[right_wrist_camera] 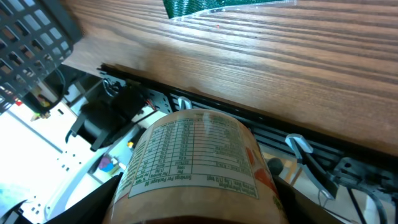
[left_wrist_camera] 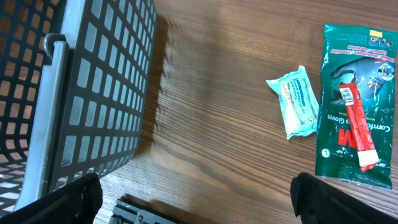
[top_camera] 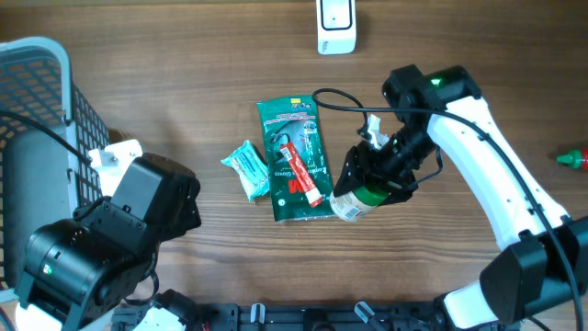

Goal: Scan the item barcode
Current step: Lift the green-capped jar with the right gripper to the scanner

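Gripping the jar (top_camera: 355, 204) round its label (right_wrist_camera: 193, 155), right hand (top_camera: 367, 181) could block the barcode from the scanner (top_camera: 336, 28) at 12 o'clock; left hand (left_wrist_camera: 200, 202) gapes wide, idle.

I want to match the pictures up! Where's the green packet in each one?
Overhead: the green packet lies mid-table.
Left wrist: the packet is at the right edge.
Right wrist: only the packet's edge shows, top middle.
Shared landmark: the grey basket, at the left in all three.
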You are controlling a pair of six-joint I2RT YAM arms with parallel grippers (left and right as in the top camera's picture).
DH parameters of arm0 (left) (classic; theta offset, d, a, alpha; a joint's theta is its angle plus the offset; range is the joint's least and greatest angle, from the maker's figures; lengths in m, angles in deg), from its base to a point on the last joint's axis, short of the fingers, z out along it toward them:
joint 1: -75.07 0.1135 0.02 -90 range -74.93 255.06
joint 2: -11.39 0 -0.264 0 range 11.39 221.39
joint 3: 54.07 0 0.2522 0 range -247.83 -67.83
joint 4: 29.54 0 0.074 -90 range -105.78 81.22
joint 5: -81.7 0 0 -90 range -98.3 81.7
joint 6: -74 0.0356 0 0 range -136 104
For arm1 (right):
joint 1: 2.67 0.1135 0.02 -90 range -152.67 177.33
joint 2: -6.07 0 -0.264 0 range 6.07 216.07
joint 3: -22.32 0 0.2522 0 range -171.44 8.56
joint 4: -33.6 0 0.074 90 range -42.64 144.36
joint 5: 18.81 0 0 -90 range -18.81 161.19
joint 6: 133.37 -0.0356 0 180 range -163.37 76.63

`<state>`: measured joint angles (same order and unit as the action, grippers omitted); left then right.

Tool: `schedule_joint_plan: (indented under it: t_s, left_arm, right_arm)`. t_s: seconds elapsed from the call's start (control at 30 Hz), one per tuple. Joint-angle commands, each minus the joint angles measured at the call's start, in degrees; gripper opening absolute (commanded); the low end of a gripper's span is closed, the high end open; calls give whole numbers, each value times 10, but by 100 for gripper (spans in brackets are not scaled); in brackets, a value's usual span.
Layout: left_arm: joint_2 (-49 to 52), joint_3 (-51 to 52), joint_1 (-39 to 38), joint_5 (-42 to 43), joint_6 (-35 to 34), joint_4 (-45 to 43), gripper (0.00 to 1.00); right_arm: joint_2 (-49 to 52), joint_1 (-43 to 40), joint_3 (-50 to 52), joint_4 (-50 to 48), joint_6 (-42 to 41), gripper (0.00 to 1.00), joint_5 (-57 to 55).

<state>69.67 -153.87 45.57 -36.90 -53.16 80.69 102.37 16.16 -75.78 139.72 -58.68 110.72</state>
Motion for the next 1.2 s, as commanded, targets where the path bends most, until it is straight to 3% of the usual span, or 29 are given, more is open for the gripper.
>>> schedule_joint_plan:
  t_s: [0.0, 0.13, 0.23, 0.33, 0.47, 0.6, 0.73, 0.87, 1.17]
  left_arm:
    - [-2, 0, 2, -1, -8, 0, 100]
    - [-2, 0, 2, -1, -8, 0, 100]
    - [-2, 0, 2, -1, -8, 0, 100]
    - [-2, 0, 2, -1, -8, 0, 100]
    - [-2, 0, 2, -1, -8, 0, 100]
    - [-2, 0, 2, -2, -8, 0, 100]
    - [-2, 0, 2, -1, -8, 0, 100]
    - [-2, 0, 2, -1, -8, 0, 100]
    - [-2, 0, 2, -1, -8, 0, 100]
  right_arm:
    - [-22, 1, 4, 0, -15, 56, 38]
    - [-22, 1, 4, -43, -12, 56, 23]
    - [-22, 1, 4, -158, -14, 57, -9]
    - [-21, 1, 4, -247, -49, 63, -94]
    - [-21, 1, 4, -379, -72, 51, -264]
    - [-17, 1, 5, -510, -70, 54, -379]
    - [12, 1, 5, -624, 2, 49, -387]
    - [73, 1, 5, -742, 30, 50, -388]
    - [264, -12, 4, -1146, 80, 59, -440]
